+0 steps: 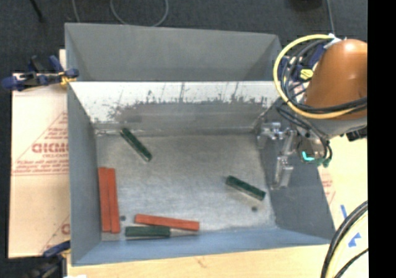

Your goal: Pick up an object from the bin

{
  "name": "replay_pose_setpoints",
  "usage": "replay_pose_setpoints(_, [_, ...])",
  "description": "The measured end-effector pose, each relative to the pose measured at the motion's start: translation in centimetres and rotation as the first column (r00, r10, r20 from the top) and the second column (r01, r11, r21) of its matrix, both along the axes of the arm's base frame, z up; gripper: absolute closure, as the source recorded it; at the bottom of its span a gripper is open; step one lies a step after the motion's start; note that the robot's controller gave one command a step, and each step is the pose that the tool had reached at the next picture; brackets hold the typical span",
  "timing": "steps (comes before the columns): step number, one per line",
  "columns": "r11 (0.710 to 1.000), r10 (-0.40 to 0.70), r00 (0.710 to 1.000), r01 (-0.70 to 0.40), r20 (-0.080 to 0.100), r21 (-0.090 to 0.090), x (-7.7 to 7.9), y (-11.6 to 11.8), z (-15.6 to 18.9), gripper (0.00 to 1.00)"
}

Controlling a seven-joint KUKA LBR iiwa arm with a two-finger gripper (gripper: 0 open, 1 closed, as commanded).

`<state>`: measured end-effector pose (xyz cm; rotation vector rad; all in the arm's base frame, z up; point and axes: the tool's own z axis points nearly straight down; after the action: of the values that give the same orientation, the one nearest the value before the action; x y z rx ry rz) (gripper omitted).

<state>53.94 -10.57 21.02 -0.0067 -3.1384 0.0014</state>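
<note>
The grey metal bin is the largest thing under my camera, and most of its floor is bare. Two long, thin orange-red sticks lie side by side along the left wall. Close to the near wall lie another orange-red stick and, just beside it on the near side, a short dark green bar. One more dark green tilted bar lies in the far left part of the floor. The piece nearest to the arm is a small dark green flat stick. It lies free on the right part of the floor, a little oblique and well apart from the others.

I judge this stick to be light and stiff, not fragile, perhaps a little smooth. As it is thin and lies flat, I would take it across its short width at the middle, so that it does not swing.

The pincer hangs at the right wall of the bin, just to the right of this stick. I cannot tell how far it is open, and I see nothing held in it.
</note>
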Motion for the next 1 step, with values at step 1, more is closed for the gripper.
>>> replay_pose_setpoints(1, [1.0,-0.012,1.0,0.012,0.0,0.0,-2.29,-3.74,-13.98,0.0])
